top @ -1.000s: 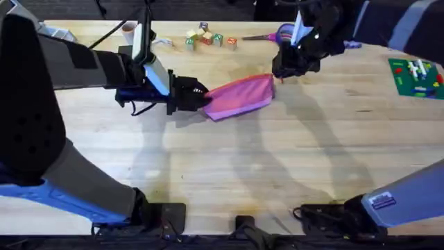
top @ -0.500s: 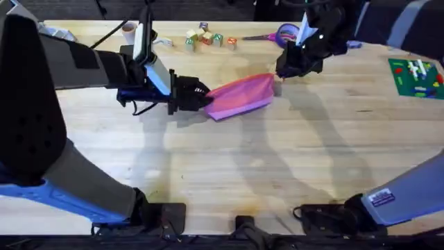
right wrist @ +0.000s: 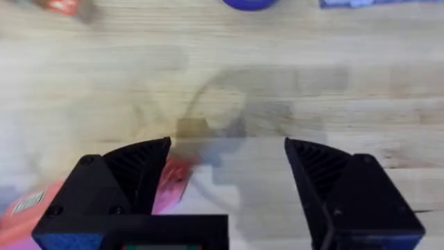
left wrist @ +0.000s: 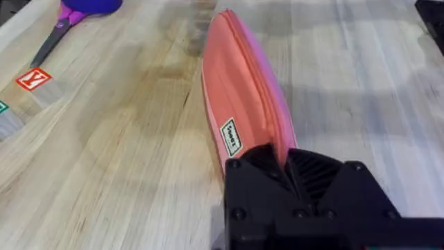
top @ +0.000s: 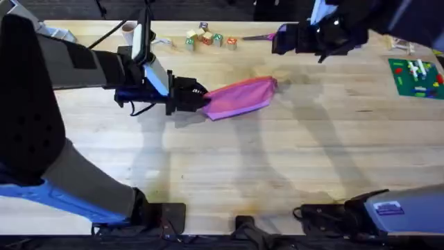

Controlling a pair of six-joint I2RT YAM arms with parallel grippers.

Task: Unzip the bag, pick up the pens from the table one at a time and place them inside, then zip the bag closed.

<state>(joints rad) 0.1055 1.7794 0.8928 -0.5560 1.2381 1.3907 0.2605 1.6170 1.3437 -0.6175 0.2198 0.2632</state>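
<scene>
The pink bag (top: 243, 97) lies on the table (top: 229, 160), near the centre, with its zipper edge looking closed in the left wrist view. My left gripper (top: 199, 94) is shut on the bag's left end; the left wrist view shows the bag (left wrist: 243, 97) stretching away from the left gripper (left wrist: 288, 163). Up beyond the bag's right end, my right gripper (top: 281, 39) is raised, apart from the bag. In the right wrist view the right gripper (right wrist: 229, 160) is open and holds nothing, with the bag's end (right wrist: 173, 179) beside one finger. The pens are out of view.
Lettered wooden blocks (top: 208, 38) and purple-handled scissors (top: 260, 37) lie along the far edge, close to the right gripper. A small cup (top: 129, 29) stands at the far left. A green plate (top: 415, 76) with small pieces sits at the right edge.
My right gripper has lifted off the bag's right end and moved up toward the far edge. The bag's right end has settled slightly. The left gripper has kept its hold.
</scene>
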